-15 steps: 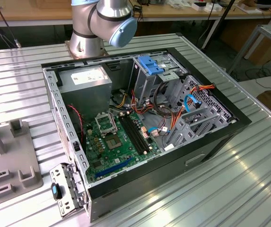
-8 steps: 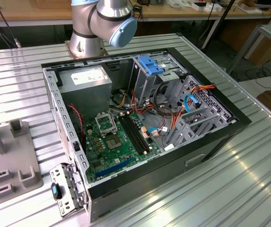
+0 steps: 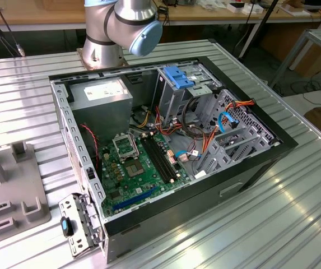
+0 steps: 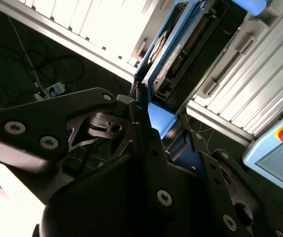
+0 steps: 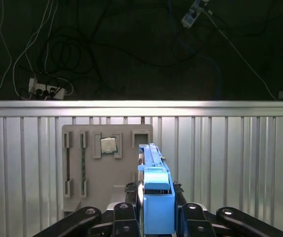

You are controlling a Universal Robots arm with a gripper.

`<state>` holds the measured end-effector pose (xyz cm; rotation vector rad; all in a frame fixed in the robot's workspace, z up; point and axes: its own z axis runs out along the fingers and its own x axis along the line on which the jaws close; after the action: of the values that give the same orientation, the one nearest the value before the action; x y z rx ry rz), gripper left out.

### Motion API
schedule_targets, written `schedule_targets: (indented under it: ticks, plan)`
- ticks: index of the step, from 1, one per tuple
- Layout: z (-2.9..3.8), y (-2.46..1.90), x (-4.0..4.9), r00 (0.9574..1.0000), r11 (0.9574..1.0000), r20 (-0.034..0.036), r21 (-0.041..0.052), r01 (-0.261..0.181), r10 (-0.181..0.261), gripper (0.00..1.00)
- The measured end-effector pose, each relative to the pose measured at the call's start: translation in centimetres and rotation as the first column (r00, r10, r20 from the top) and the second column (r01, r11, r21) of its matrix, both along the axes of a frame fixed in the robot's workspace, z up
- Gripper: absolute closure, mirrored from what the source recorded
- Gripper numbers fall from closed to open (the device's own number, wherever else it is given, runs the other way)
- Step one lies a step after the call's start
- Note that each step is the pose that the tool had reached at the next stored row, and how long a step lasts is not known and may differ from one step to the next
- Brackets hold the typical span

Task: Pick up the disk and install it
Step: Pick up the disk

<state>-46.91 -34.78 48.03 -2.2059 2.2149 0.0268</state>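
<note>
In both wrist views my gripper (image 5: 153, 200) is shut on the disk (image 5: 152, 160), with a black finger (image 5: 129, 195) on each side of it. The disk is held on edge, its blue plastic rail facing the first wrist camera. In the second wrist view the disk (image 4: 173, 52) shows its printed label, dark connector edge and blue side rail, sticking out past the gripper (image 4: 148, 116). It hangs in the air above the ribbed metal table (image 5: 230, 158), beside a grey fixture plate (image 5: 82, 168).
The open computer case (image 3: 283, 147) lies on the table, with the motherboard (image 3: 132, 168), a metal cage with a blue handle (image 3: 178, 75) and a grey power-supply box (image 3: 101, 92) inside. The arm's base (image 3: 112, 33) stands behind it. A small chip (image 5: 108, 144) sits in the fixture plate (image 3: 9, 190).
</note>
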Motion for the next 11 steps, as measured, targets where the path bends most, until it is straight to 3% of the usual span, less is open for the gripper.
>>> schedule_targets:
  ticks: [5,7,11]
  plan:
    - [1.03,0.0,0.0,1.0,1.0,-0.0002,0.0,0.0,0.0,0.63]
    - [1.9,0.0,0.0,1.0,1.0,-0.0001,0.0,0.0,0.0,0.63]
    - [2.72,0.0,0.0,1.0,1.0,-0.0001,0.0,0.0,0.0,0.63]
